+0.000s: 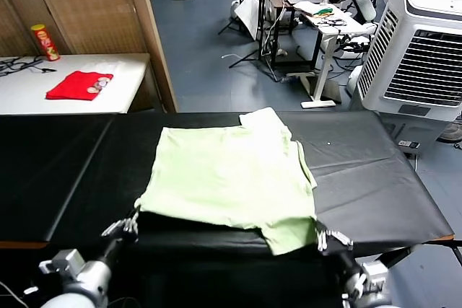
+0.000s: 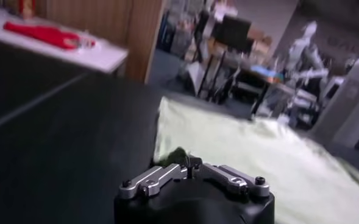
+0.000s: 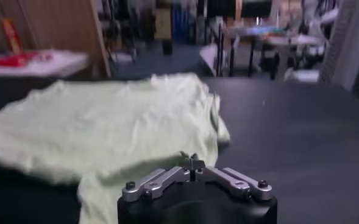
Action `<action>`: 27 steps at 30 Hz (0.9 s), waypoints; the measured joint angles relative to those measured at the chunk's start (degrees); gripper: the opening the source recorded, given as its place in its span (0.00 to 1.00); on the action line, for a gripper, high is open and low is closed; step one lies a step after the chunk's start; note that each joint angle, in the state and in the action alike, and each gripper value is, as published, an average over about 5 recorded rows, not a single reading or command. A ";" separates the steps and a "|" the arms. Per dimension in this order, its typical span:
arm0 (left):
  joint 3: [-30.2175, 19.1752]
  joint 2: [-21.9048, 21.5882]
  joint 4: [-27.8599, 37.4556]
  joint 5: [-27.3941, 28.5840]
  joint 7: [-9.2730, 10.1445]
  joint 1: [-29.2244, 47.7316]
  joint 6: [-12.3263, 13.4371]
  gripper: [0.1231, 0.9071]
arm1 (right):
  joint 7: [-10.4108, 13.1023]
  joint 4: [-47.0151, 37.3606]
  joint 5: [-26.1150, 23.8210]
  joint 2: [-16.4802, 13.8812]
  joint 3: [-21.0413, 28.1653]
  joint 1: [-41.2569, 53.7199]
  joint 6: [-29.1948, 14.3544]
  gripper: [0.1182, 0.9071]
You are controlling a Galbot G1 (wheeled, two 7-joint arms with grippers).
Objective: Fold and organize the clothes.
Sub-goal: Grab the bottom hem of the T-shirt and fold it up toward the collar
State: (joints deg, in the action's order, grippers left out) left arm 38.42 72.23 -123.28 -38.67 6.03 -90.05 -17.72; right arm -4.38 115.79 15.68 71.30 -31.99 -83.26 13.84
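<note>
I have the pale green T-shirt (image 1: 231,178) spread on the black table (image 1: 375,178), its near side held up above the front edge and one sleeve hanging toward me on my right; my left gripper (image 1: 132,219) is at the near left corner of the hem, jaws pressed together on a pinch of that cloth; my right gripper (image 1: 323,236) is at the near right corner beside the sleeve, jaws likewise closed on the fabric there, as far as my wrist views let me judge. This looks to me like the start of a fold: both near corners taken, both already lifted. The next move, I reckon, calls for raising both corners further together and carrying them evenly toward the far edge, keeping the thin cloth taut between my arms so it does not sag or bunch; the red garment (image 1: 79,85) on the white side table (image 1: 130,70) is none of my business.
</note>
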 joint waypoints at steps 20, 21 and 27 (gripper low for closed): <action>-4.49 -1.90 12.55 8.33 0.22 14.32 0.80 0.00 | -0.08 -23.07 -3.42 -0.46 10.03 24.21 -1.90 0.00; -4.62 -1.85 13.01 8.80 0.35 14.76 0.78 0.00 | -0.15 -23.55 -3.35 -0.40 10.15 24.69 -1.94 0.00; -4.99 -1.34 15.23 11.02 0.66 16.53 0.04 0.00 | -1.95 -23.24 -1.86 -1.29 10.10 24.69 0.41 0.14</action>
State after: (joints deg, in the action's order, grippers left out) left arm 33.43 70.88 -108.05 -27.66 6.69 -73.51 -17.69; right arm -6.33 92.55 13.83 70.01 -21.89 -58.56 14.24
